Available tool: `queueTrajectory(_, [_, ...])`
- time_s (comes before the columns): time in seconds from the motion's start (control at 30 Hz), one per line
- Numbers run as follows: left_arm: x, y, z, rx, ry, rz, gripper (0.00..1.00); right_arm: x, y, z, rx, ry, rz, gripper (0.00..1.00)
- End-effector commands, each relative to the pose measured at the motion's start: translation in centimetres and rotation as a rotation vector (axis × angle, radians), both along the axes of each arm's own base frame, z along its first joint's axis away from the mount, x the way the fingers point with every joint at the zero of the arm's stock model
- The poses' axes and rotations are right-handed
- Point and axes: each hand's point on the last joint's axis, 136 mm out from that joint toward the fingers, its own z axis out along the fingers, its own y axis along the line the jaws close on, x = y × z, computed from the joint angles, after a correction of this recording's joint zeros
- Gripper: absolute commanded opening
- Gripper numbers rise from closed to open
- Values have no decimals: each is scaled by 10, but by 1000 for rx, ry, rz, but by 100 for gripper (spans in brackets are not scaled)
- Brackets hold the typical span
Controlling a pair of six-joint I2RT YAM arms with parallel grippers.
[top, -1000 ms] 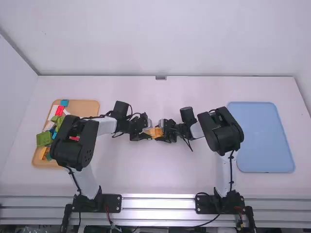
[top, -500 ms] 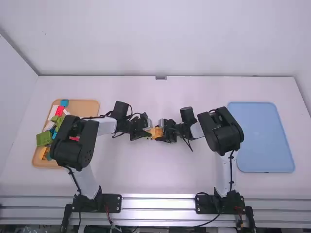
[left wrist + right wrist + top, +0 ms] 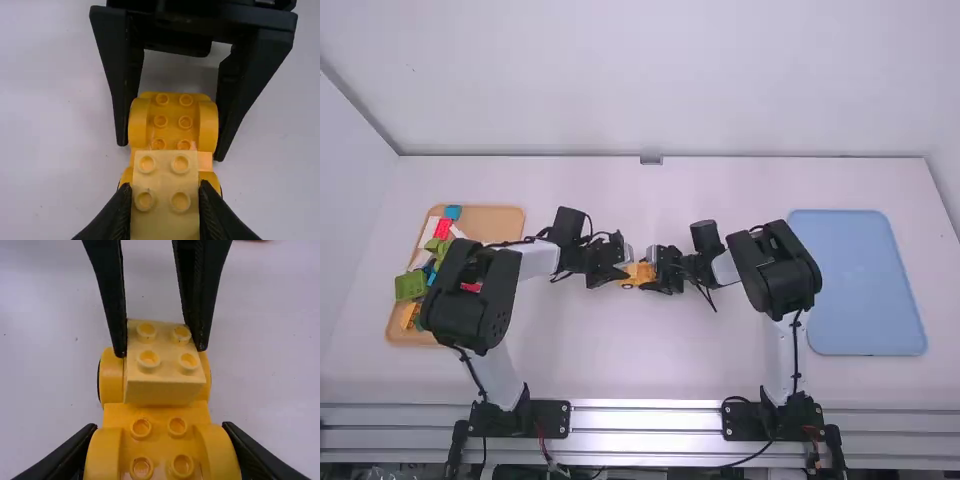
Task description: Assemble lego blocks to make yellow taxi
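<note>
Two arms and two grippers show in the high view, meeting over the middle of the white table (image 3: 720, 370). The left gripper (image 3: 625, 270) and the right gripper (image 3: 654, 271) face each other, with one yellow base (image 3: 638, 276) between. That spot is well apart from the table's far edge and from both trays. One wooden tray (image 3: 505, 217) is at the left, holding several blocks, among them one red (image 3: 445, 228) and a large green one (image 3: 410, 287); the left arm (image 3: 470, 290) covers part of it, so no full count. One blue tray (image 3: 865, 285) is at the right; the right arm (image 3: 775, 270) overlaps its left edge.

In the left wrist view, the left gripper (image 3: 166, 189) is clamped on one pale yellow block (image 3: 164, 192), four studs up, one finger against each side. Six studs show on the base, between two rounded fenders.

In the right wrist view, the right gripper (image 3: 160, 429) grasps the base by its two near fenders, one finger at each. Four studs show between them. The block is over the base's other end; whether it is fully seated, I cannot tell. Pale tabletop shows on both sides.
</note>
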Motion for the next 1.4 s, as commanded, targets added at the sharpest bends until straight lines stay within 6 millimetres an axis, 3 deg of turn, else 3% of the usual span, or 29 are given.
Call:
queueTrajectory(0.0, [-2,13,-17,100,20,40,16,-5,-2,-12,-35,40,-17,58])
queueTrajectory(0.1, [-3,16,-18,103,33,45,18,-5,-2,-12,-35,40,-17,58])
queueTrajectory(0.17, [-4,15,-19,103,38,44,38,-5,-2,-12,-35,40,-17,58])
queueTrajectory(0.23, [-5,13,-18,102,36,39,45,-5,-2,-12,-35,40,-17,58])
queueTrajectory(0.53, [1,5,6,-65,6,7,45,-5,-2,-12,-34,37,-17,58])
queueTrajectory(0.7, [-1,2,38,-212,-13,-28,48,-5,-2,-12,-36,36,-19,59])
queueTrajectory(0.8, [-3,-1,47,-264,-15,-51,53,-4,-2,-12,-34,36,-18,58])
queueTrajectory(0.83, [-4,-2,46,-263,-11,-52,51,-5,-2,-12,-33,37,-17,58])
queueTrajectory(0.9, [-11,-7,39,-241,9,-61,21,-5,-2,-12,-33,37,-17,58])
queueTrajectory(0.97, [-13,-9,31,-214,16,-58,2,-5,-2,-12,-34,38,-17,59])
queueTrajectory(1.07, [-10,-10,10,-138,55,8,2,-5,-2,-12,-34,40,-16,58])
queueTrajectory(1.2, [-17,-10,-2,-94,63,14,2,-5,-2,-12,-34,39,-17,58])
queueTrajectory(1.37, [-12,7,-19,1,106,132,2,-5,-2,-12,-34,36,-15,58])
